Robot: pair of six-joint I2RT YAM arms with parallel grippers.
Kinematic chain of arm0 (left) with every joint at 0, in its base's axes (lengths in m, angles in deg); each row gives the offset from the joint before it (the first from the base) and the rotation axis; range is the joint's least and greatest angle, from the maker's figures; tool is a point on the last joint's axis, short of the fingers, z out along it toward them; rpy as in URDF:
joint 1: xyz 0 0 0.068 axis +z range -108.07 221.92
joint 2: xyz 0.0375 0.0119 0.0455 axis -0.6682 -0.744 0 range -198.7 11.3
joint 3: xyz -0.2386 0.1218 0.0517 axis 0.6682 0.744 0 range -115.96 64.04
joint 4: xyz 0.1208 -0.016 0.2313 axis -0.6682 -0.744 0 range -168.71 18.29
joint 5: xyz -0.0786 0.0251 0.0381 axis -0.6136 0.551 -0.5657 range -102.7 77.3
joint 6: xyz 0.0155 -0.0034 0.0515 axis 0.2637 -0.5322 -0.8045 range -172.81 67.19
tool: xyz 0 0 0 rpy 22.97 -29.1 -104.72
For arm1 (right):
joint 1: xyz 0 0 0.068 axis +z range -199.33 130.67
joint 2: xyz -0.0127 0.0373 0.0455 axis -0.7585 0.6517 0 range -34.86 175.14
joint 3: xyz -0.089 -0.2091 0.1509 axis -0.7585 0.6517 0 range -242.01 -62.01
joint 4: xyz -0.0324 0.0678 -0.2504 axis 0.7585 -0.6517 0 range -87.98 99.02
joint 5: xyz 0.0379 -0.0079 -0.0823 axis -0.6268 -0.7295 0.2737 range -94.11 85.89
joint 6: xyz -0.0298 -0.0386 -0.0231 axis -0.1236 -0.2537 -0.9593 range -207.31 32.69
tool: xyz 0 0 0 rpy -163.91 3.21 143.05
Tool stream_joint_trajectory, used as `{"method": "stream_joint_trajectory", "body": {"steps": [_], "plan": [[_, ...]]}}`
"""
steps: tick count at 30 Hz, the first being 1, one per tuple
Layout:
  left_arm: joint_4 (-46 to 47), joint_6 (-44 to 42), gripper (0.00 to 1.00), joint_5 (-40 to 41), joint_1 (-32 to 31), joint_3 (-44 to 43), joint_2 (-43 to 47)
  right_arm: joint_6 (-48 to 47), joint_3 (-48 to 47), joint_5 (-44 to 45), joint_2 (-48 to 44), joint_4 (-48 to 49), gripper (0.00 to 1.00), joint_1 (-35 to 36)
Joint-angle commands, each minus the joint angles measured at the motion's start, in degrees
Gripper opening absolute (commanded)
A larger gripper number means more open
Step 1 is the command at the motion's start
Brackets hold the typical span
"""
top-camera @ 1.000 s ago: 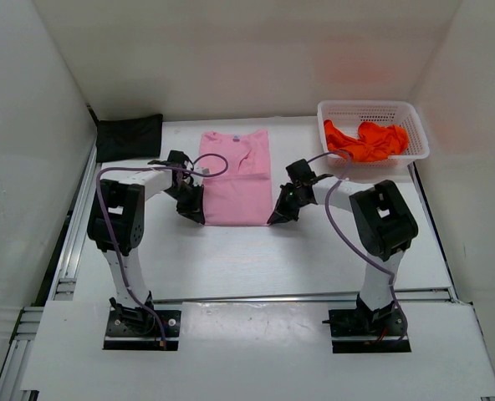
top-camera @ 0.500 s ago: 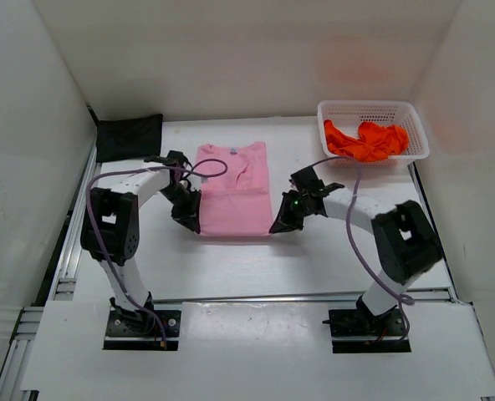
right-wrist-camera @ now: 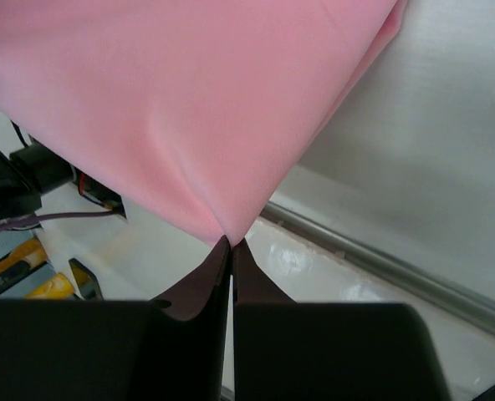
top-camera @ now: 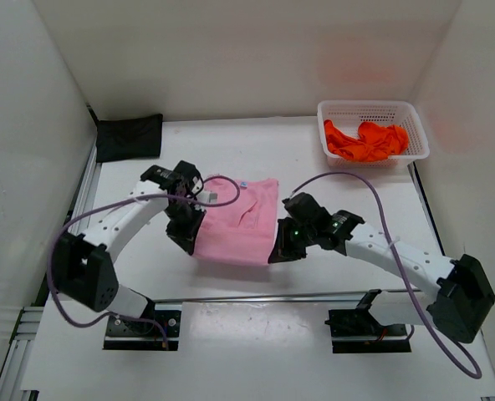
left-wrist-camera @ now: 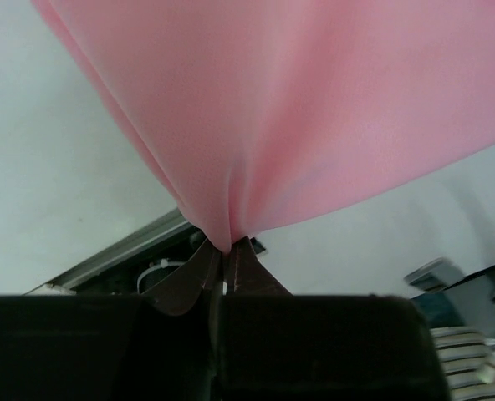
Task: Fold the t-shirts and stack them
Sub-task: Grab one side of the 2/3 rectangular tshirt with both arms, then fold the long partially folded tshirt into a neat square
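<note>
The pink t-shirt hangs stretched between my two grippers over the table's near middle. My left gripper is shut on its near-left corner, the cloth bunched at the tips. My right gripper is shut on the near-right corner, the pink fabric pinched at its tips. A black t-shirt lies folded at the back left. An orange-red t-shirt lies crumpled in the white basket.
White walls enclose the table on three sides. A metal rail runs along the near edge between the arm bases. Purple cables loop above both arms.
Both grippers closed on the pink shirt's near corners and pulled it toward the near edge, lifting that end. Both arms stretched out and swung lower in the view.
</note>
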Motion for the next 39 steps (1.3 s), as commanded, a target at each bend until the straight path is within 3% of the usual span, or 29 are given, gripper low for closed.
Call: {"method": "stream_joint_trajectory", "body": {"steps": [1, 8, 13, 26, 39], "plan": [[-6.15, -0.49, 0.11, 3.89, -3.19, 3.76, 6.05, 4.37, -0.45, 4.4, -2.6, -5.58, 0.0, 4.64], [-6.15, -0.49, 0.11, 5.55, -5.04, 4.13, 14.67, 10.26, -4.22, 9.5, -7.35, -13.39, 0.0, 11.34], [-6.15, -0.49, 0.11, 4.51, -5.04, 3.6, 13.64, 10.89, -6.94, 13.27, -7.8, -14.11, 0.0, 12.05], [-6.15, -0.49, 0.11, 0.73, 6.64, -20.11, -7.72, -3.0, -24.16, 13.28, 12.67, -15.34, 0.0, -4.81], [0.36, -0.49, 0.11, -2.53, 9.46, -37.17, -24.06, -7.04, -34.27, 6.35, 25.51, -11.83, 0.0, -18.27]]}}
